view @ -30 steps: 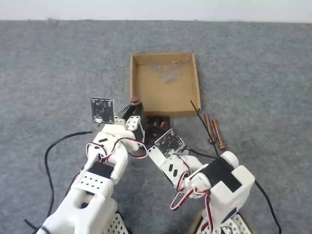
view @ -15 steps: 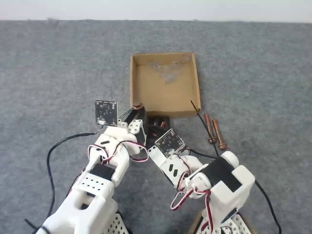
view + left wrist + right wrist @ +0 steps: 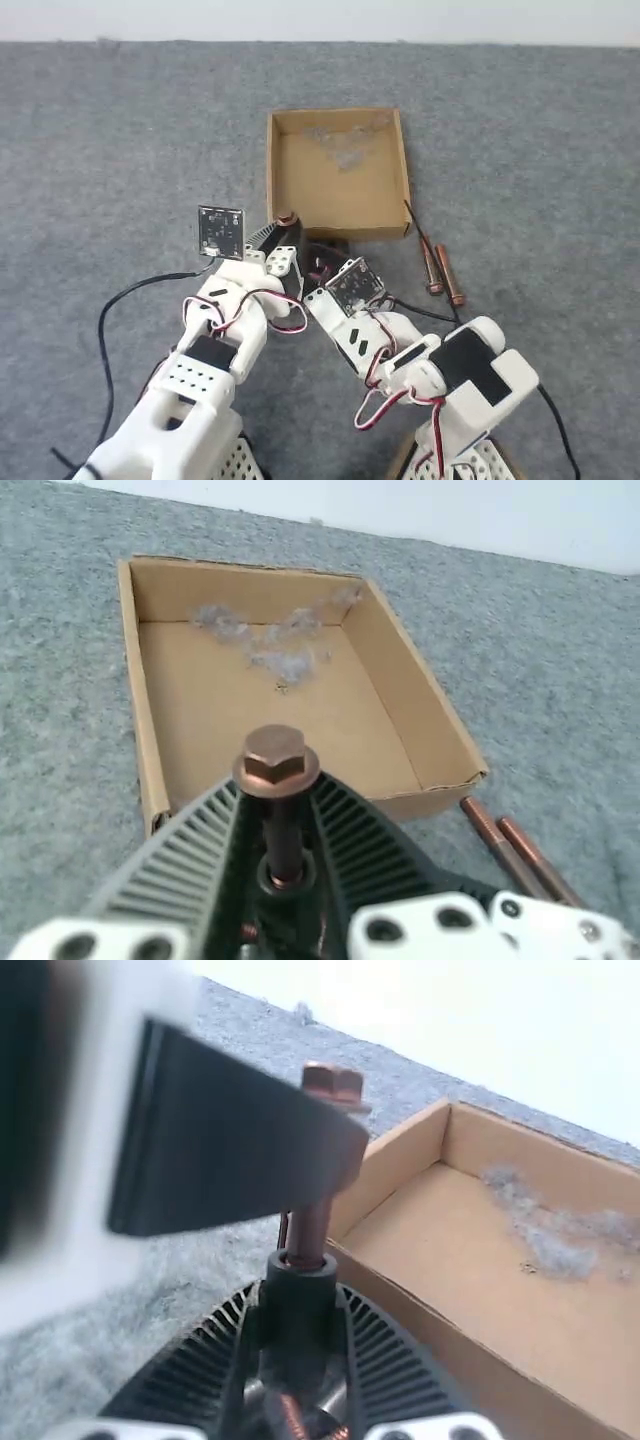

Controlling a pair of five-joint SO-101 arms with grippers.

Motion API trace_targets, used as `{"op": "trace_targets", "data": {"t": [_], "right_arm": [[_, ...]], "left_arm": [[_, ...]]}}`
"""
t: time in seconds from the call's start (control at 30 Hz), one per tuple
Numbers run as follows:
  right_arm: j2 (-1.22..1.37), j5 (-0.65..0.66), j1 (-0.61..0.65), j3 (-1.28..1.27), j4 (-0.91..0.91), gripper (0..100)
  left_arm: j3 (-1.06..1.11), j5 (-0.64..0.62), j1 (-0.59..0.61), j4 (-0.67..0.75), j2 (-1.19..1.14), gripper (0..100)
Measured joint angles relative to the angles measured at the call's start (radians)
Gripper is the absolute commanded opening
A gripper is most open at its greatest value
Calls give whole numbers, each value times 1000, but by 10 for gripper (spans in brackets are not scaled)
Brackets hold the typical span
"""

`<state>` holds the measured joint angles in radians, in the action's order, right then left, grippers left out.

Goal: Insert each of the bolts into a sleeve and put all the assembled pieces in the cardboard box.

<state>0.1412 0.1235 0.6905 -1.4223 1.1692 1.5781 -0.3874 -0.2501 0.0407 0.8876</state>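
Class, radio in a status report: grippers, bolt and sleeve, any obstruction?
Left gripper shut on bolt. Right gripper shut on sleeve, bolt shaft in its mouth. Two loose bolts beside cardboard box, nothing blocking.

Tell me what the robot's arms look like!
The left arm and right arm are white plastic shells with black motor blocks and looping red, white and black wires. The left gripper and right gripper have dark ribbed fingers; a square circuit board sits by each wrist.

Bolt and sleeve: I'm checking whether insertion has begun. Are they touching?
Touching. The right wrist view shows the shaft of the bolt entering the open top of the sleeve, with no gap between them.
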Motion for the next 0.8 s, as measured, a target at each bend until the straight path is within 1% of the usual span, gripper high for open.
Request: {"op": "trace_targets", "data": {"t": [0.8], "right_arm": [[0, 0, 0, -5, 35, 6]], "left_arm": [[0, 0, -5, 2, 2, 13]]}}
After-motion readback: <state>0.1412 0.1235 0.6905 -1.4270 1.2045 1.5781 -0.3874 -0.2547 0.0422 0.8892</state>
